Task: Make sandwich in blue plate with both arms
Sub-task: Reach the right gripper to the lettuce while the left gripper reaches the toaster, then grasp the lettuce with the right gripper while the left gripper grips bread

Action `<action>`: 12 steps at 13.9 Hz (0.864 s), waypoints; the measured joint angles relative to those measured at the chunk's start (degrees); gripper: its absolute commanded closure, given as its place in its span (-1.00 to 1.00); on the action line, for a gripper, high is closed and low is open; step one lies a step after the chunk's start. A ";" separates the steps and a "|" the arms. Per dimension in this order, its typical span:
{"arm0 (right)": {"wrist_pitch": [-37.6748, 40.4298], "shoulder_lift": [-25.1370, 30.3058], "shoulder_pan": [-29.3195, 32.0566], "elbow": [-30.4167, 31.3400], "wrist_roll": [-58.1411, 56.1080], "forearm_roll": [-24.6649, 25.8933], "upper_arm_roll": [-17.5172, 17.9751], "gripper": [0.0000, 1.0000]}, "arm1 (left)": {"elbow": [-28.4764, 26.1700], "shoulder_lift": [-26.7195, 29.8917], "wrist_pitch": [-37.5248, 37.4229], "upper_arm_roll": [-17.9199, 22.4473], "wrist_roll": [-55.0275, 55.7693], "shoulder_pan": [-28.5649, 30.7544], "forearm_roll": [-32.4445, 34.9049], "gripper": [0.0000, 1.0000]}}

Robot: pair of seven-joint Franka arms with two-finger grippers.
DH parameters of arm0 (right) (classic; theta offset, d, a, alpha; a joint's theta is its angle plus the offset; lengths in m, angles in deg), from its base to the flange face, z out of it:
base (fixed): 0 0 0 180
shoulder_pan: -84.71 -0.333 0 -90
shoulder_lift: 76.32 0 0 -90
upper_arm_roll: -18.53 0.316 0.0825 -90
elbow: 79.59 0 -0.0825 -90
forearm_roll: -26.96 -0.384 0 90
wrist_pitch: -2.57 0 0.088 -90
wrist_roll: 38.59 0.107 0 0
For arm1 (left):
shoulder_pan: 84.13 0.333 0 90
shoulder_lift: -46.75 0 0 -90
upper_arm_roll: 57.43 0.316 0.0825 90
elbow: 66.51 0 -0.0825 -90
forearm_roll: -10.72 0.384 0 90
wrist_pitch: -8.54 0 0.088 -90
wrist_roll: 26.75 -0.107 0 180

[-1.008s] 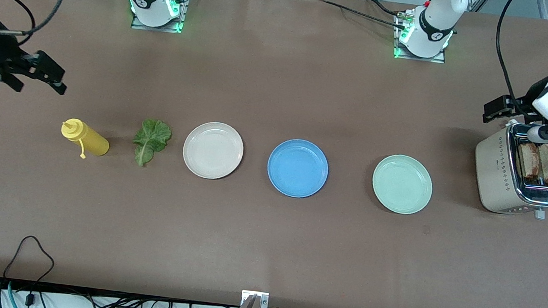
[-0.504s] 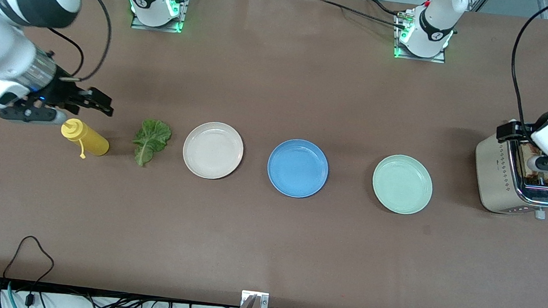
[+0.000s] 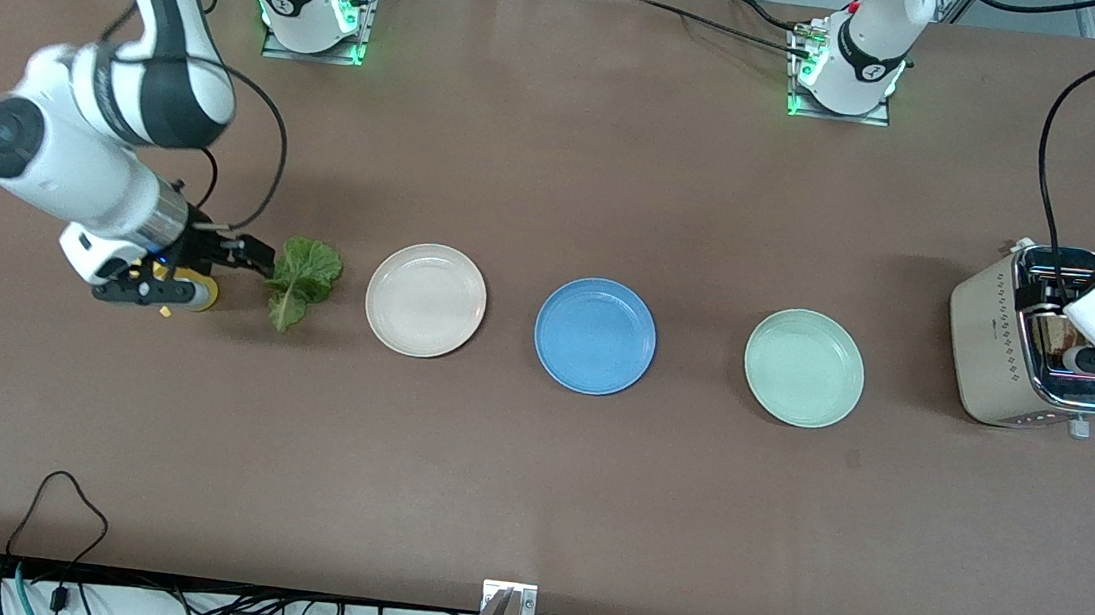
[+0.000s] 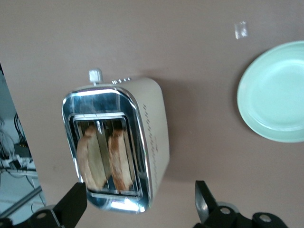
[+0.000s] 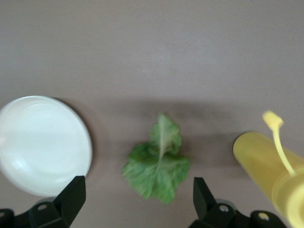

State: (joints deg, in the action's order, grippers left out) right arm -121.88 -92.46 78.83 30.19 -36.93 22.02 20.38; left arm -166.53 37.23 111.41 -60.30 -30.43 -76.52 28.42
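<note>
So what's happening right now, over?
Left gripper open over the toaster, bread in its slots. Right gripper open over the lettuce, mustard bottle beside. Blue plate bare. Nothing blocking.

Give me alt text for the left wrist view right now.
The open left gripper hangs over a cream and chrome toaster with two toasted bread slices standing in its slots. The pale green plate lies on the brown table beside the toaster.

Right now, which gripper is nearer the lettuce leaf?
Right. The right gripper, open, hangs over the table beside the lettuce leaf and yellow bottle. The left gripper, open, is over the toaster at the left arm's end.
</note>
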 measured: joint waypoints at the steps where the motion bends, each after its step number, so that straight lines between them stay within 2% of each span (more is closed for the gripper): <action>1: -2.12 -1.99 0.00 0.37 -0.05 0.61 -0.01 -1.00 | -2.68 0.33 4.29 0.00 -0.15 1.09 0.12 -1.00; 5: -9.14 -8.83 -0.25 0.62 -0.26 2.33 -0.01 -1.00 | -16.56 2.54 21.65 0.09 -1.42 6.70 0.18 -1.00; 6: -10.96 -10.35 -0.31 0.64 -0.26 3.19 -0.01 -1.00 | -19.18 2.95 24.68 0.10 -2.12 8.04 0.18 -0.89; 7: -12.60 -11.76 -0.35 0.65 -0.26 3.67 -0.01 -1.00 | -20.88 3.38 26.32 0.10 -2.48 8.94 0.18 -0.67; 8: -13.87 -12.98 -0.38 0.65 -0.26 3.90 -0.01 -1.00 | -21.91 3.87 26.88 0.09 -2.61 9.37 0.18 -0.26; 9: -14.80 -14.01 -0.41 0.63 -0.26 3.96 -0.01 -1.00 | -22.52 4.29 26.95 0.05 -2.61 9.59 0.18 0.04; 10: -15.45 -14.76 -0.44 0.63 -0.26 3.97 -0.01 -0.87 | -23.01 4.65 26.93 0.04 -2.62 9.91 0.18 0.23; 12: -15.79 -15.54 -0.48 0.61 -0.30 4.00 -0.01 -0.28 | -23.75 4.95 26.17 0.04 -2.99 10.59 0.18 0.77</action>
State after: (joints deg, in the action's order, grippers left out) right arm -137.68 -108.00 78.35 30.81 -37.23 26.02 20.37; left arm -190.27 42.18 137.58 -60.26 -33.42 -65.92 28.60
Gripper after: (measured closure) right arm 0.057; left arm 0.352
